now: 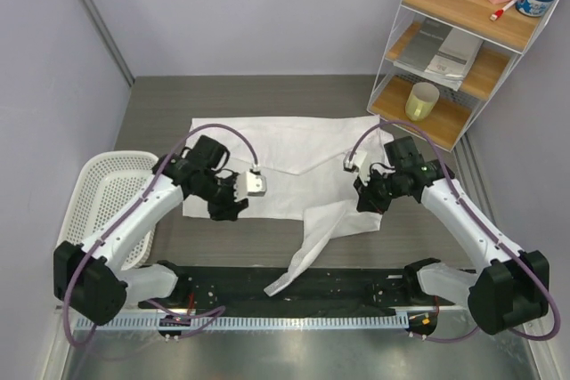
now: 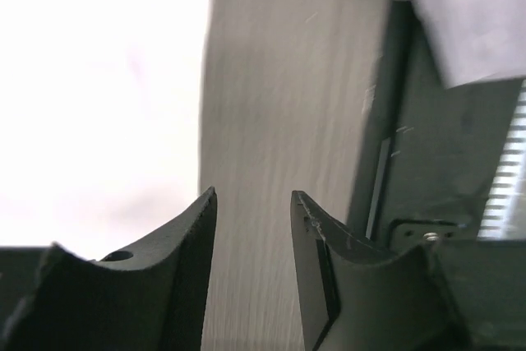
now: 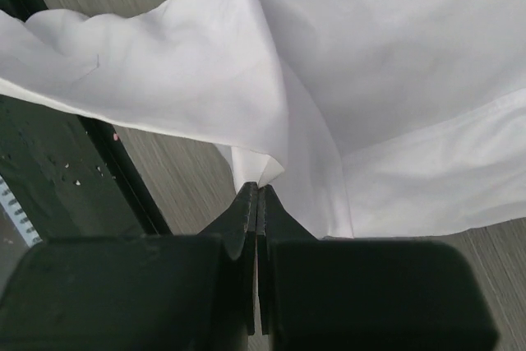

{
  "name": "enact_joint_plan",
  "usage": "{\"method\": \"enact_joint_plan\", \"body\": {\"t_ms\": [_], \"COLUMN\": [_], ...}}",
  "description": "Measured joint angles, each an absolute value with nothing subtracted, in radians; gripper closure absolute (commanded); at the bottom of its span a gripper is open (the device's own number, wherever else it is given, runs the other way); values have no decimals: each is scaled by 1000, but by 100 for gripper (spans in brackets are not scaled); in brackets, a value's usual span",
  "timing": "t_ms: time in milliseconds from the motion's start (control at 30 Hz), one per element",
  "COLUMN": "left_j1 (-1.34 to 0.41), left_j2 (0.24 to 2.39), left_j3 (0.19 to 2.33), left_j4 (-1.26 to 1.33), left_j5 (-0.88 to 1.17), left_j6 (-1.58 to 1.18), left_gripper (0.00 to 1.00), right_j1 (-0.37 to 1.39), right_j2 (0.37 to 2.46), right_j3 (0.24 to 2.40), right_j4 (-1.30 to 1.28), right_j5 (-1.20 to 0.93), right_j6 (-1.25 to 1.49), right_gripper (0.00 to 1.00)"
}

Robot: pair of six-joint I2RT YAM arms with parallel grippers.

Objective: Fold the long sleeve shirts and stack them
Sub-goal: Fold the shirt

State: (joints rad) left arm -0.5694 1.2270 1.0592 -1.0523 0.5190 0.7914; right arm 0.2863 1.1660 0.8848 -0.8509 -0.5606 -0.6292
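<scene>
On the grey wood-grain tabletop (image 1: 160,113), one white long sleeve shirt of thin soft cloth (image 1: 294,157) lies spread flat, mid-table. One sleeve (image 1: 312,242) trails toward the near edge, cuff over the black base rail (image 1: 232,282). Left tool (image 1: 229,209) is moving well above the shirt's near edge. Its wrist view shows the fingers apart, bare tabletop in the gap, nothing held. Right tool (image 1: 363,202) is at the shirt's right near edge where the sleeve starts, fingers together, clamped on a small fold of the white cloth at the tips. White perforated plastic basket (image 1: 107,193) sits left of the shirt, beside the left arm.
</scene>
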Motion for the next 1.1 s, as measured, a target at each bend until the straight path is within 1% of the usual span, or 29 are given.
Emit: {"method": "enact_joint_plan", "body": {"t_ms": [67, 133, 233, 533, 700, 800, 833, 933, 1000, 1033, 1100], "left_j1": [-456, -358, -276, -251, -246, -239, -233, -214, -207, -206, -203], "left_j2": [1203, 1206, 1234, 1264, 1275, 1276, 1276, 1278, 1272, 1265, 1226], "left_j3": [994, 926, 840, 651, 614, 594, 586, 574, 574, 574, 574], "left_j4": [-1035, -1011, -959, -750, -651, -580, -554, -527, -544, -562, -640], "left_j5": [475, 413, 345, 172, 107, 65, 52, 36, 47, 54, 95], "left_j6": [834, 882, 972, 1191, 1254, 1296, 1314, 1346, 1353, 1356, 1369], "left_gripper": [62, 62, 63, 62, 64, 72, 81, 93, 95, 99, 100], "right_j1": [287, 289, 297, 311, 313, 313, 313, 313, 313, 313, 316], "right_j2": [1115, 1075, 1025, 1010, 1010, 1008, 1006, 995, 979, 967, 942], "right_j3": [846, 821, 801, 798, 798, 798, 798, 798, 798, 798, 798], "right_j4": [-862, -869, -879, -898, -906, -911, -913, -918, -926, -931, -943], "right_j5": [-555, -551, -544, -533, -528, -525, -525, -522, -522, -523, -525], "right_j6": [-659, -678, -699, -725, -731, -732, -732, -733, -732, -732, -730], "right_gripper": [99, 99, 99, 99, 99, 99, 99, 99, 99, 99, 99]}}
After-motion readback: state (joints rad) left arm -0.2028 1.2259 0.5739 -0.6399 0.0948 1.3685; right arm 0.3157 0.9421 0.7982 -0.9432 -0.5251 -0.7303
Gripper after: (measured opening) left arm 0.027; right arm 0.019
